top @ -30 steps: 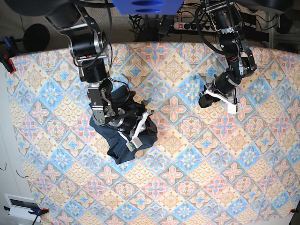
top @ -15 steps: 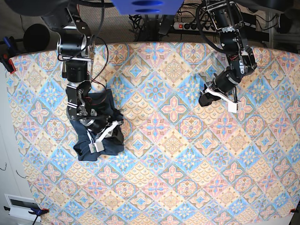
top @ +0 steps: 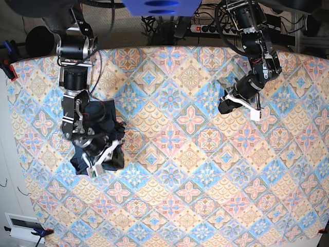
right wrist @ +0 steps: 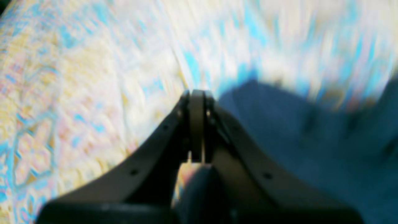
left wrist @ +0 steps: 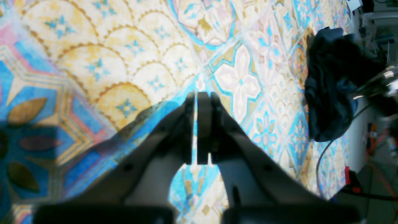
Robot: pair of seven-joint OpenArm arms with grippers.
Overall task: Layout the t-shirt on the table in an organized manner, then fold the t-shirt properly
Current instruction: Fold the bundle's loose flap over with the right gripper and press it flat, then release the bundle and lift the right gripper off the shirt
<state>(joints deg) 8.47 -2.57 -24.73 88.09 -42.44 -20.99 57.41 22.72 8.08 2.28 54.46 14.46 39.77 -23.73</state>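
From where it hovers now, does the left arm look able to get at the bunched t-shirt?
Probably not without a long reach. The left gripper, shut and empty, sits across the table from the t-shirt. Only bare cloth lies between them, but the right gripper is already in the bundle.

Bare table mid & front, t-shirt heap blocks its right-arm side

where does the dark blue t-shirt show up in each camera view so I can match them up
Base: the t-shirt lies bunched at the left, under the right gripper.
Left wrist: a dark heap at the upper right, far beyond the shut left gripper.
Right wrist: blurred blue cloth on the right, beside the fingers.
Shared landmark: the table with its diamond-tile cloth.
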